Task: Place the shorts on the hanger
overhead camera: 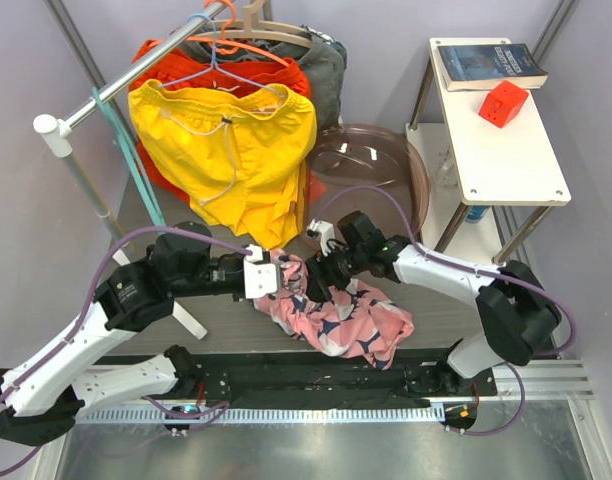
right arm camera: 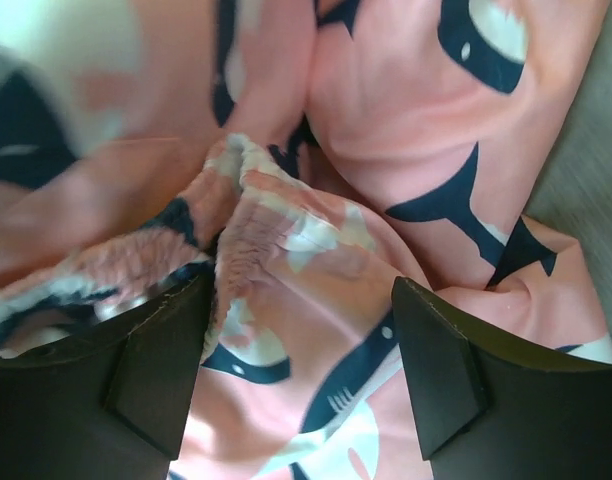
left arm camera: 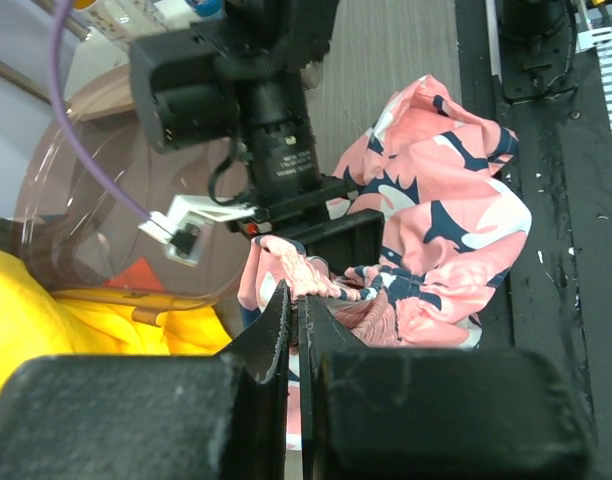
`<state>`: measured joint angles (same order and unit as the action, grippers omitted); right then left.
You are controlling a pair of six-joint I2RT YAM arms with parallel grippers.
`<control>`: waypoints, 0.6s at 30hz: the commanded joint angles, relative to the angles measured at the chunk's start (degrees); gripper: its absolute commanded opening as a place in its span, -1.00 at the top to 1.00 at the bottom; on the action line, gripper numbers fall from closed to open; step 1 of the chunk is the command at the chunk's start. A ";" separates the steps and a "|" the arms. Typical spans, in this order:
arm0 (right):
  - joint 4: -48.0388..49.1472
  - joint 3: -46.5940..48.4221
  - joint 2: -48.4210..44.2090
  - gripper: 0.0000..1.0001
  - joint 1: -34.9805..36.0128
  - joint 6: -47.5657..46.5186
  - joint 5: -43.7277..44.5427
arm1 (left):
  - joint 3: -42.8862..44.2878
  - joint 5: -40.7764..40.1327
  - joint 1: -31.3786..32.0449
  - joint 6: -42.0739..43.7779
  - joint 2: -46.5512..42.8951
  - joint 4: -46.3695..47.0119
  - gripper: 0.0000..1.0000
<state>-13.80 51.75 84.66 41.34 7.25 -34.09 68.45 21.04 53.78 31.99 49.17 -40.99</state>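
Pinching waistband (right arm camera: 251,200) of soft, light, floppy shorts (overhead camera: 341,318) (bunched on tabletop (left arm camera: 396,50)) w/ left gripper (left arm camera: 292,300) jaws shut, right gripper (right arm camera: 301,330) jaws wide open astride same band, prob best grip pt.

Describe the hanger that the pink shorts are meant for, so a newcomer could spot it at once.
Find the silver metal clothes rail slanting across the upper left. Near its white-capped end, left of the yellow drawstring shorts, a thin teal-green plastic hanger dangles at a slant. Unlike the orange plastic hanger and the wooden hanger farther up, it looks bare.
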 commanded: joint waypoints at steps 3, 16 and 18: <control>3.70 1.16 4.97 -0.38 0.49 -0.83 1.39 | 2.74 -3.01 0.27 -0.79 -0.56 4.43 1.00; -14.84 6.87 -6.95 0.54 -14.35 -8.20 7.97 | 12.76 -22.86 0.27 -2.99 -0.30 -5.06 0.99; -17.39 7.67 -8.63 0.69 -16.99 -9.17 8.77 | 13.81 -24.72 0.19 -2.37 -0.21 -4.54 0.99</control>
<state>-23.66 56.75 80.66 28.25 2.85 -30.11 78.04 3.68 53.78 29.87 49.98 -46.98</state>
